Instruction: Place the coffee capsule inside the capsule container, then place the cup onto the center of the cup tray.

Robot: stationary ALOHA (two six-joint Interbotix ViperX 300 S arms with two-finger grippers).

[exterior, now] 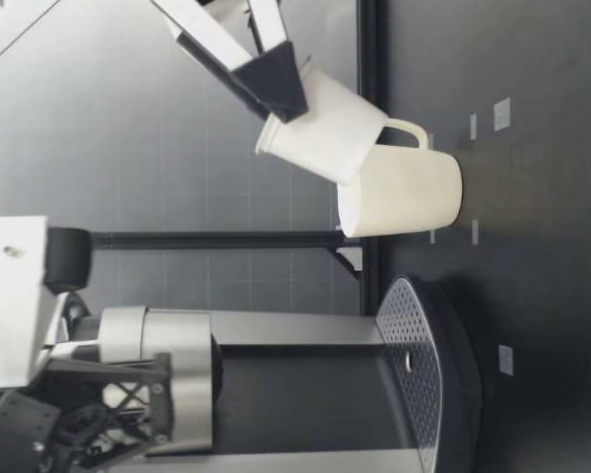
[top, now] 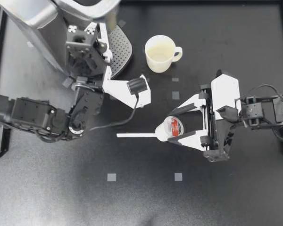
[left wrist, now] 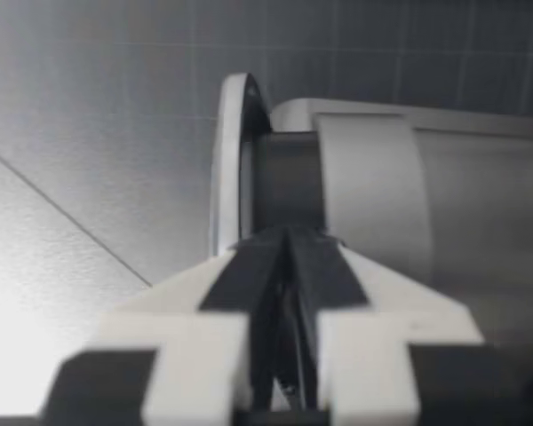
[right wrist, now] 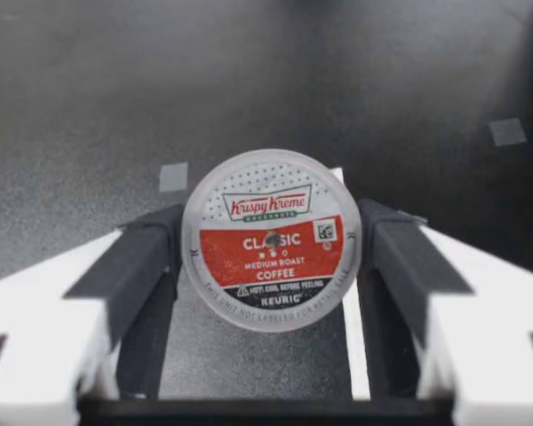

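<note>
The cup stands upright on the table near the edge where the coffee machine fills the left corner. It sits off the perforated cup tray, apart from it to the right, and its inside shows only pale wall and bottom. My right gripper is clamped on the coffee capsule over the middle of the table, beside the end of a white strip. My left gripper is up against the machine.

The right wrist view shows the capsule's pierced foil lid, with the dark pads pressing its rim from both sides. The low view shows the capsule raised off the table and tilted, nearer the camera than the cup. The left wrist view shows the left gripper with its fingers together, holding nothing, pointing at the machine's rounded silver head.
</note>
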